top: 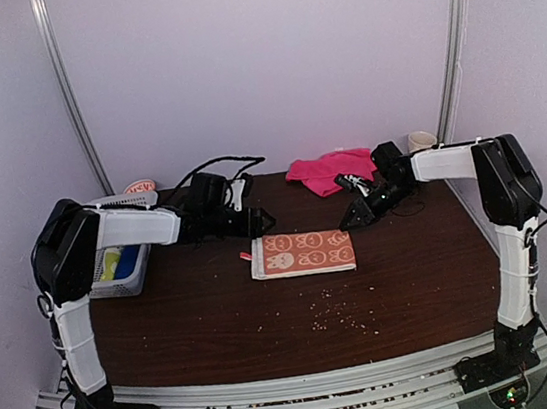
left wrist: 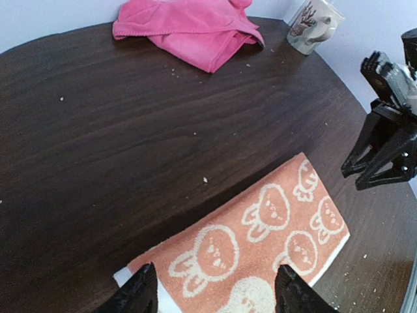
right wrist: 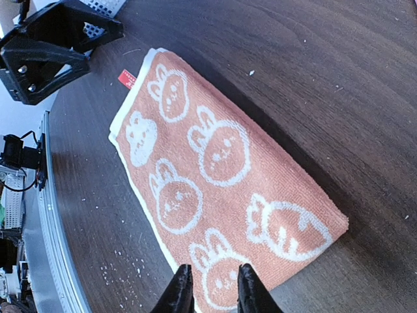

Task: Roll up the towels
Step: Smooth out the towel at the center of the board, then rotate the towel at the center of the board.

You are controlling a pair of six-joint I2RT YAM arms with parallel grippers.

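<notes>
The orange towel (top: pixel 302 253) with cream rabbit figures lies folded flat in the middle of the table. My left gripper (top: pixel 261 222) hovers over its left end. In the left wrist view this gripper (left wrist: pixel 215 297) is open wide, with the orange towel (left wrist: pixel 260 235) showing between its fingers and nothing held. My right gripper (top: pixel 349 221) hangs at the towel's right end. In the right wrist view its jaws (right wrist: pixel 214 293) stand a narrow gap apart above the flat orange towel (right wrist: pixel 215 189). The pink towel (top: pixel 330 170) lies crumpled at the back.
A white lattice basket (top: pixel 120 265) stands at the left under my left arm. A cream mug (top: pixel 421 141) sits in the back right corner, behind the pink towel (left wrist: pixel 189 29). Small crumbs (top: pixel 339 317) are scattered in front of the orange towel.
</notes>
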